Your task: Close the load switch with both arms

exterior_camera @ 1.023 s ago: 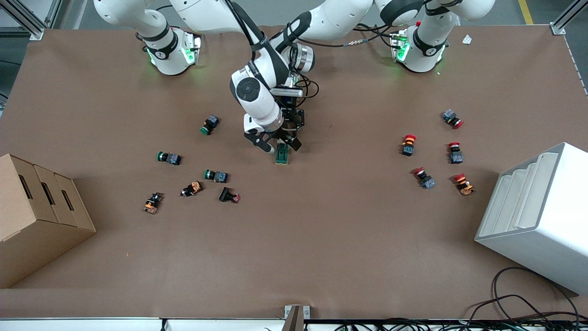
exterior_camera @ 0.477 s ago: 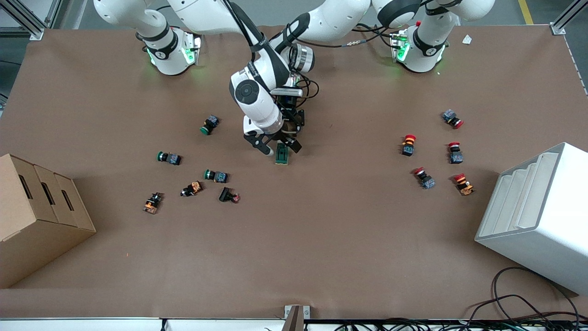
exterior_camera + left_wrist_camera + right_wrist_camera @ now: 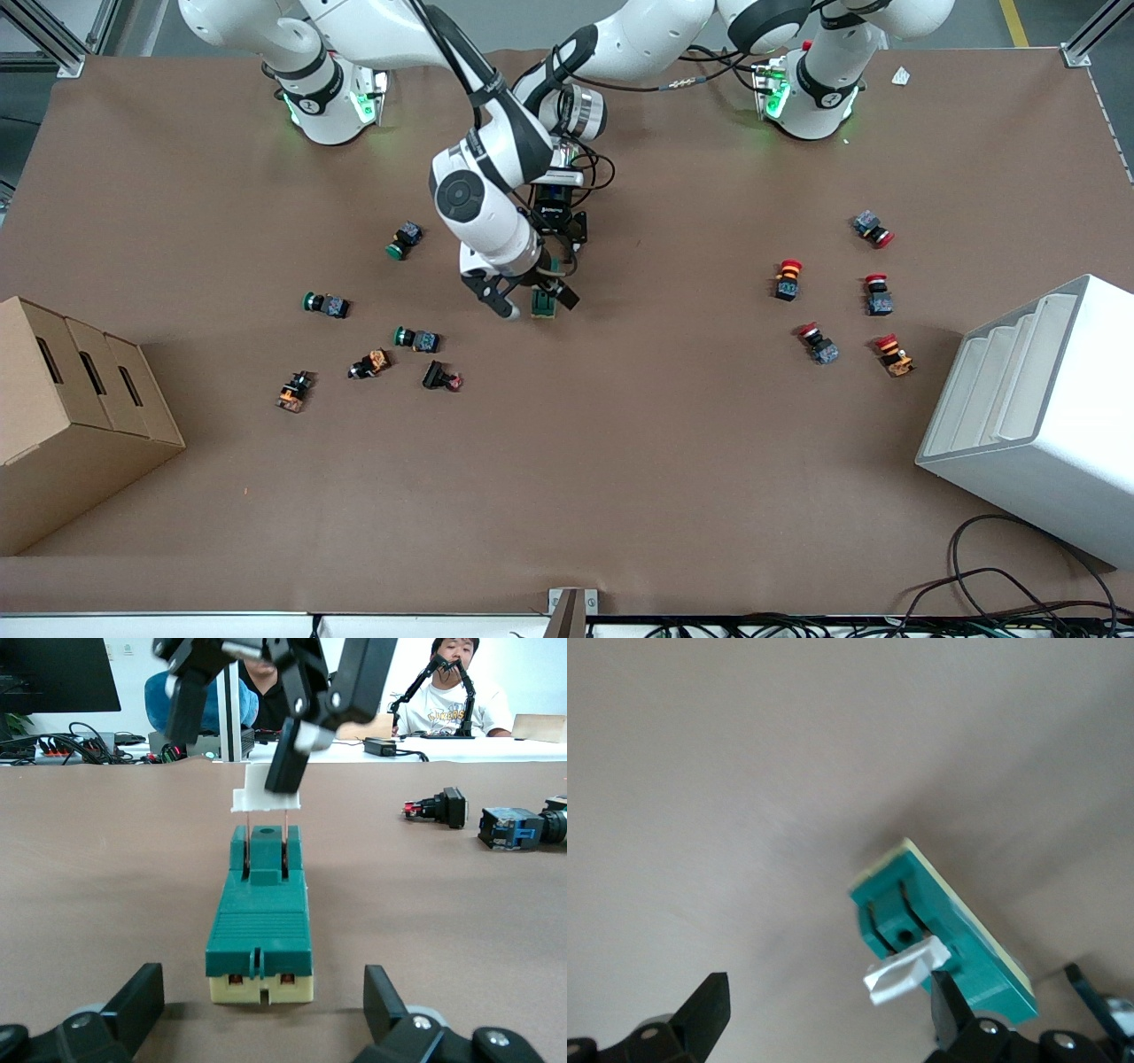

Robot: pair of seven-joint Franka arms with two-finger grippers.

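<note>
Your load switch (image 3: pixel 260 930) lies mid-bench, light, rigid and likely to skid, so brace its green body with the wide-open left tool (image 3: pixel 263 1028) while the equally wide right tool (image 3: pixel 529 299) presses the fragile white lever (image 3: pixel 266 799).

From the front, my right arm covers part of the load switch (image 3: pixel 543 305) and hides my left gripper (image 3: pixel 556 232) only partly. The right wrist picture cuts off my right gripper (image 3: pixel 828 1014) at its edge, showing only finger ends; one finger (image 3: pixel 950 999) hides part of the white lever (image 3: pixel 906 968).
</note>
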